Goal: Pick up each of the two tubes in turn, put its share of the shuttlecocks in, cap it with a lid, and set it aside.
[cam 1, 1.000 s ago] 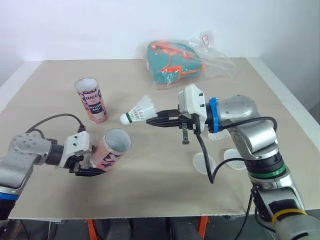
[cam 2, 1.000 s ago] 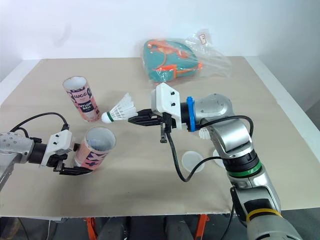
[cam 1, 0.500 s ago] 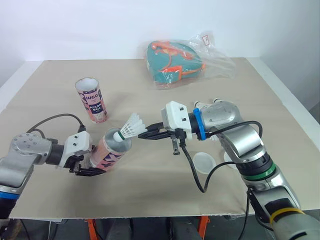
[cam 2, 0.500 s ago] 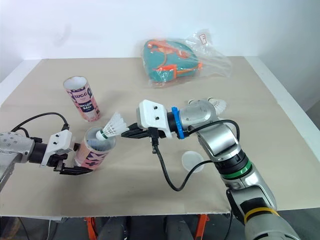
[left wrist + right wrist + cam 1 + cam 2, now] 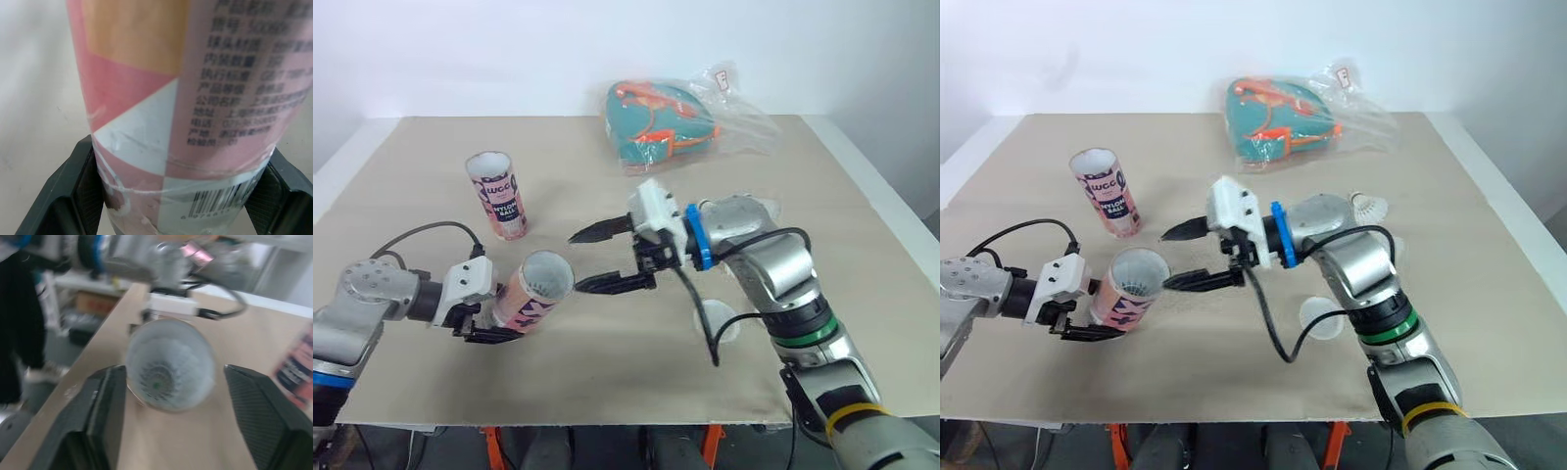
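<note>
My left gripper (image 5: 485, 321) is shut on a pink tube (image 5: 530, 292) and holds it tilted, with its open mouth facing up and right. In the left wrist view the tube (image 5: 171, 98) sits between both black fingers (image 5: 73, 191). My right gripper (image 5: 595, 259) stands open just right of the tube's mouth, with nothing between its fingers. The right wrist view looks into the tube (image 5: 168, 364), where a white shuttlecock (image 5: 156, 382) lies inside. A second pink tube (image 5: 499, 194) stands upright at the back left. One more shuttlecock (image 5: 1368, 206) lies on the table behind my right arm.
A clear round lid (image 5: 1317, 315) lies on the table under my right forearm. A teal and orange bag in clear plastic (image 5: 671, 116) rests at the back of the table. The beige table (image 5: 607, 372) has bare room along its front.
My right gripper carried the shuttlecock left to the tilted tube's mouth and has opened. The shuttlecock now lies inside the tube. The left gripper and tube have held still.
</note>
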{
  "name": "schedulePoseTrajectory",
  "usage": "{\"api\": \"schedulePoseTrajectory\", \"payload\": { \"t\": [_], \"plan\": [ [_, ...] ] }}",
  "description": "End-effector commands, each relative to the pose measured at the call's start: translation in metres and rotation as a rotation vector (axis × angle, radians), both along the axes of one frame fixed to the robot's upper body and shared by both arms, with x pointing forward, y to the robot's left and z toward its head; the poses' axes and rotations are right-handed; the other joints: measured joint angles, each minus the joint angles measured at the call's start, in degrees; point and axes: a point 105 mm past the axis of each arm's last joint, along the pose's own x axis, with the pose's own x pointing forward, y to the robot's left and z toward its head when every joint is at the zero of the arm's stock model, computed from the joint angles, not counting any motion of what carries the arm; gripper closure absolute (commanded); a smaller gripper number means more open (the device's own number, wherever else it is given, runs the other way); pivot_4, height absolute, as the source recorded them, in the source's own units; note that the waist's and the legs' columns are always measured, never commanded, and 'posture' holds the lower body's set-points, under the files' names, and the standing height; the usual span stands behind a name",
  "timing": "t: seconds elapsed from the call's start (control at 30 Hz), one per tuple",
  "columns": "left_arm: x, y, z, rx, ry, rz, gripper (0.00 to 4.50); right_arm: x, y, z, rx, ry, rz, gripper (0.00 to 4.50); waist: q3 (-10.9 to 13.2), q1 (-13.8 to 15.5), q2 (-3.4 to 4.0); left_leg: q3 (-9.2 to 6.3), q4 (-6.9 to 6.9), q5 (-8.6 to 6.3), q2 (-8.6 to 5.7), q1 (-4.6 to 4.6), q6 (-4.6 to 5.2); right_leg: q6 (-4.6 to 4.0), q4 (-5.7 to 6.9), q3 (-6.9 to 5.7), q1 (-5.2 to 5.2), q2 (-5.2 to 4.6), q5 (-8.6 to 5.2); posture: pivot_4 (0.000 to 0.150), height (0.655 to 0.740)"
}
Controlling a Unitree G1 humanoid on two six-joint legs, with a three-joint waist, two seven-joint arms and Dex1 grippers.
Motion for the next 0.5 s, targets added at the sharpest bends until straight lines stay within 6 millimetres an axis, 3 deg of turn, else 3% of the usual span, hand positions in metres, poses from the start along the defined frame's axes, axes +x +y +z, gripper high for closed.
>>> {"api": "schedulePoseTrajectory", "payload": {
  "t": [0.03,0.23,0.5],
  "plan": [
    [-0.01,-0.004,-0.015,0.011,0.068,-0.02,1.06,0.004,-0.046,0.002,0.127,0.05,-0.22,1.12,-0.01,0.02,-0.03,0.05,-0.01,-0.01,-0.03,-0.02,-0.02,0.03,-0.01,0.0,0.02,-0.08,-0.07,0.15,0.7387],
    [-0.012,-0.004,-0.016,0.012,0.076,-0.026,1.06,-0.018,-0.109,-0.004,0.218,0.131,-0.519,1.12,0.02,-0.27,0.25,0.12,-0.15,-0.14,-0.17,-0.02,0.14,0.33,0.07,0.06,-0.03,-0.19,-0.16,0.15,0.7387],
    [-0.006,-0.01,-0.015,0.008,0.074,-0.055,1.06,-0.031,-0.151,-0.044,0.066,0.213,-0.755,1.12,0.01,-0.16,0.21,0.19,-0.02,-0.15,-0.23,0.03,0.17,0.13,0.06,0.06,0.1,-0.32,-0.29,0.15,0.7387]
  ]
}}
